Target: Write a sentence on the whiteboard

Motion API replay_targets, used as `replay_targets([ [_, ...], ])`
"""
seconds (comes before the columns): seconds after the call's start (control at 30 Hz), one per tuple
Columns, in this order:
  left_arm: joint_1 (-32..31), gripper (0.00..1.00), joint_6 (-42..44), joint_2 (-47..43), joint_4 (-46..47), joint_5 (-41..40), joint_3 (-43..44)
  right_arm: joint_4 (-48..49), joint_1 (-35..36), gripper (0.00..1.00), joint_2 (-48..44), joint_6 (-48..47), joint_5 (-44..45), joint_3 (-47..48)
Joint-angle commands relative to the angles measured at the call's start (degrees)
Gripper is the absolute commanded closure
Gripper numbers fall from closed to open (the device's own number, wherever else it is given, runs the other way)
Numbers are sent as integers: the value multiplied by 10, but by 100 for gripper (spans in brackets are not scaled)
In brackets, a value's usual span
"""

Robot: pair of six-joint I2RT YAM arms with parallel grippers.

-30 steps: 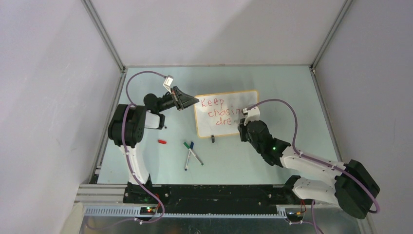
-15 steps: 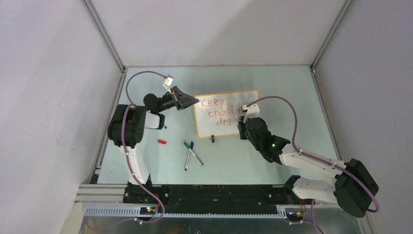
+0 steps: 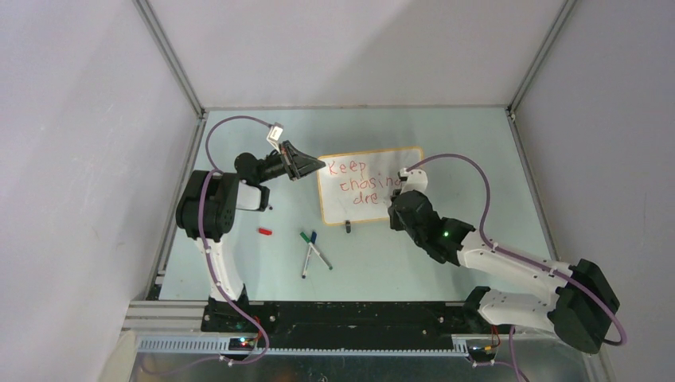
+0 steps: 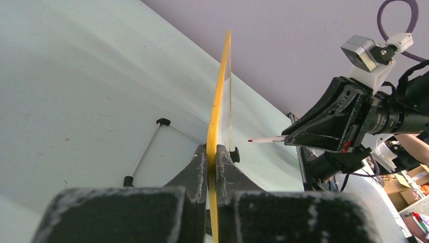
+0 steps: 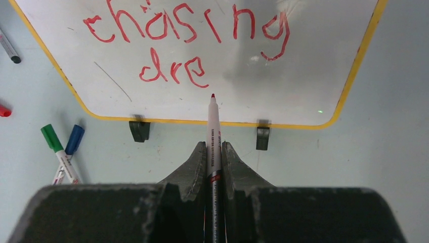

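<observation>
You're looking at two arms, left arm [image 3: 208,205] and right arm [image 3: 517,270]: white links, chunky black joint housings. Purple cable [image 3: 239,118] loops off each to a white wrist camera mount [image 3: 276,131]. Fingers [image 5: 194,164] are black wedges, scuffed grey. Green LED [image 3: 446,234] lit on right forearm.

White whiteboard [image 5: 303,61], yellow frame [image 5: 202,123], red sentence [image 5: 183,23], green cap [image 5: 49,135], blue cap [image 5: 76,137]

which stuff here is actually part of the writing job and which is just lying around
In use: whiteboard; red sentence on it; red marker; right gripper shut on that marker; left gripper clamping the board's edge.

Lying about: green-capped marker; blue-capped marker; black-capped marker; red cap.
</observation>
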Motion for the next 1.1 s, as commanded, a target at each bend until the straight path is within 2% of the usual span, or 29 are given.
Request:
replay_targets([
  [0.0,-3,100,38,-14,29,24,-5,-26,30,100,0,61,64,31],
  [0.17,-3,100,39,-15,29,23,-6,-32,45,100,-11,137,100,29],
  [0.33,-3,100,38,-15,29,23,-6,-23,67,100,-10,159,136,24],
  [0.4,-3,100,39,-15,29,24,-6,-3,64,100,-9,132,94,25],
  [0.5,-3,100,39,-15,29,24,-6,5,39,100,-17,63,-23,29],
  [0.73,-3,100,39,-16,29,23,-6,-59,-27,100,-7,41,-60,53],
  [0.8,-3,100,39,-15,29,22,-6,-71,-30,100,11,38,-54,68],
  [0.97,-3,100,40,-17,29,24,-6,-123,8,100,73,37,33,129],
  [1.07,-3,100,40,-17,29,24,-7,-135,13,100,95,42,42,144],
])
